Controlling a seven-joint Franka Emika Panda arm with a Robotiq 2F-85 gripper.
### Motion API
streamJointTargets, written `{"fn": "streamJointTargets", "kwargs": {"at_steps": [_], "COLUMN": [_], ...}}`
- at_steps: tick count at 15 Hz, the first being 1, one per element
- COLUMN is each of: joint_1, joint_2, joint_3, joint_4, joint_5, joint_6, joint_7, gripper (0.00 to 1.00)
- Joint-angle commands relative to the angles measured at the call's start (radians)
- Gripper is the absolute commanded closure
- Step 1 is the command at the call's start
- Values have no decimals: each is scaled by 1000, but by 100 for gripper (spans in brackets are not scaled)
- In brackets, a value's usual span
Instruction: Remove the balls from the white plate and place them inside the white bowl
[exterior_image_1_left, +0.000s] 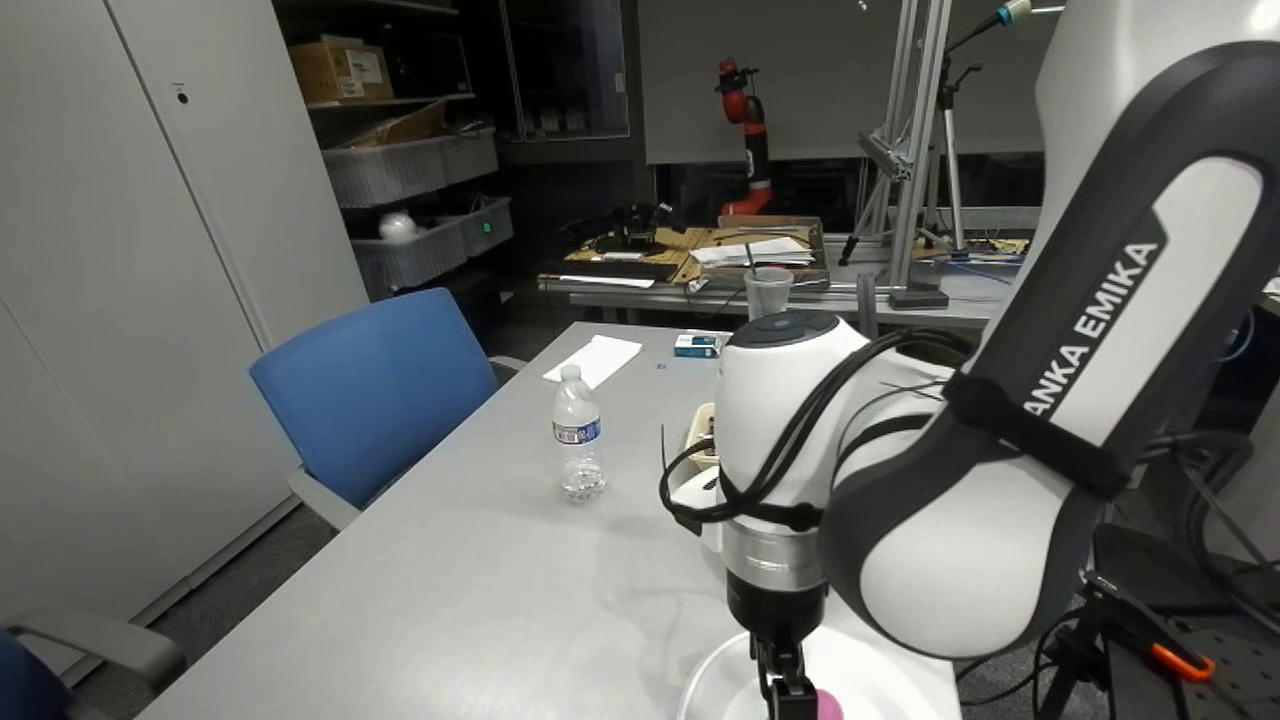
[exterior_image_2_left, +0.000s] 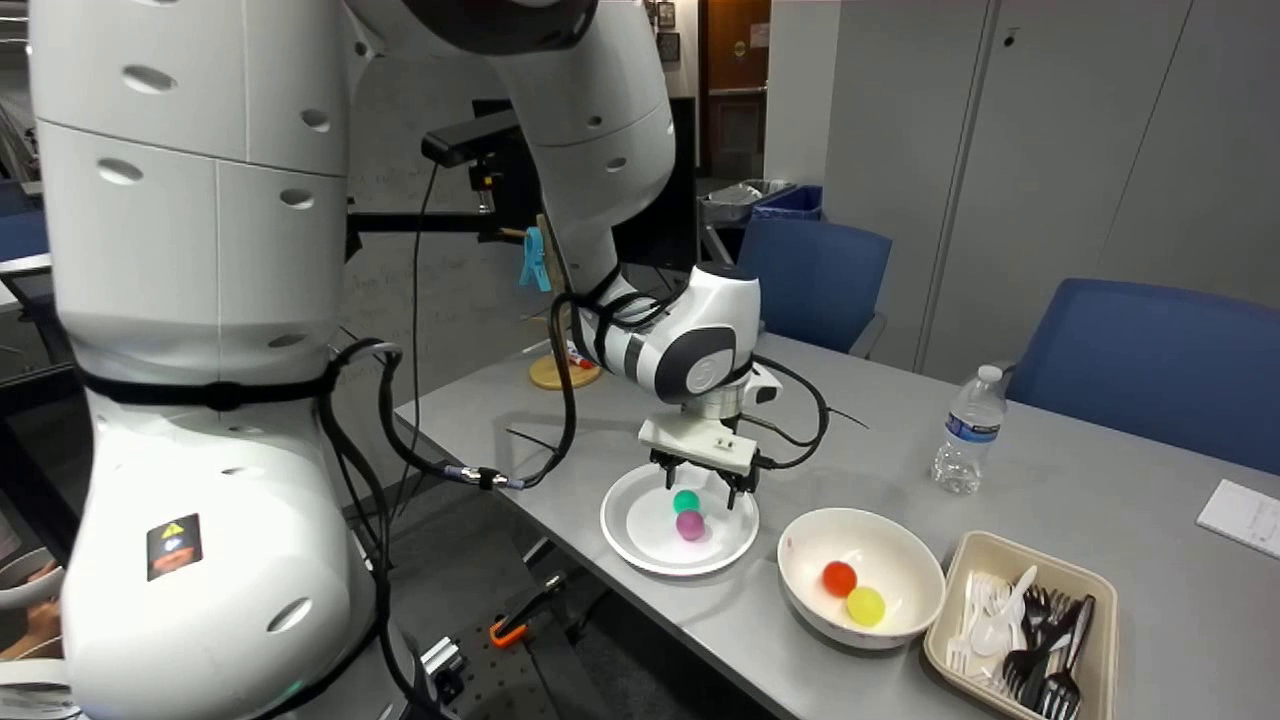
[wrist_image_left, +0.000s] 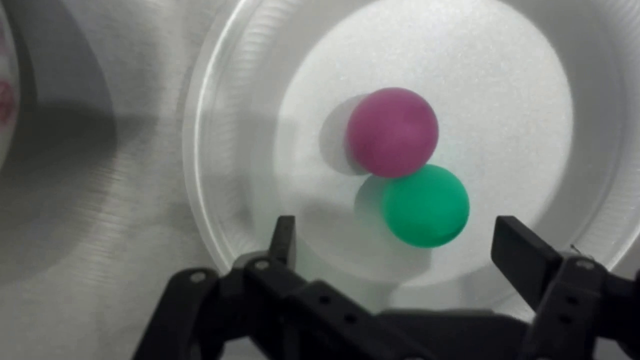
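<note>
A pink ball (exterior_image_2_left: 690, 525) and a green ball (exterior_image_2_left: 686, 502) sit touching on the flat white plate (exterior_image_2_left: 625, 545). In the wrist view the pink ball (wrist_image_left: 393, 132) is above the green ball (wrist_image_left: 426, 206). A red ball (exterior_image_2_left: 839, 578) and a yellow ball (exterior_image_2_left: 865, 606) lie inside the deep white bowl (exterior_image_2_left: 800, 590). My gripper (wrist_image_left: 394, 227) is open and empty, over the plate. In the wrist view the green ball shows between its fingertips and the pink ball beyond them. In an exterior view the gripper (exterior_image_1_left: 785, 685) partly hides the pink ball (exterior_image_1_left: 829, 706).
A tray (exterior_image_2_left: 1100, 640) of plastic cutlery stands beside the bowl. A water bottle (exterior_image_2_left: 968, 430) stands farther back on the table. A wooden round base (exterior_image_2_left: 563, 373) is behind the plate. White paper (exterior_image_1_left: 597, 360) and a small box (exterior_image_1_left: 697, 345) lie at a table end.
</note>
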Motion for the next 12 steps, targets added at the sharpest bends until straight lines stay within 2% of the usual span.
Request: {"fn": "streamJointTargets", "kwargs": {"at_steps": [1,7,8,9,12], "joint_1": [0,4,4,4,6], "joint_2": [40,52,52,52,51], "joint_3": [8,6,6,5,3], "joint_4": [25,26,26,25,24], "joint_5": [-49,-84,-86,-88,-95], "joint_6": [40,52,52,53,53], "joint_7": [33,51,52,53,61], "gripper": [1,10,14,28,46]}}
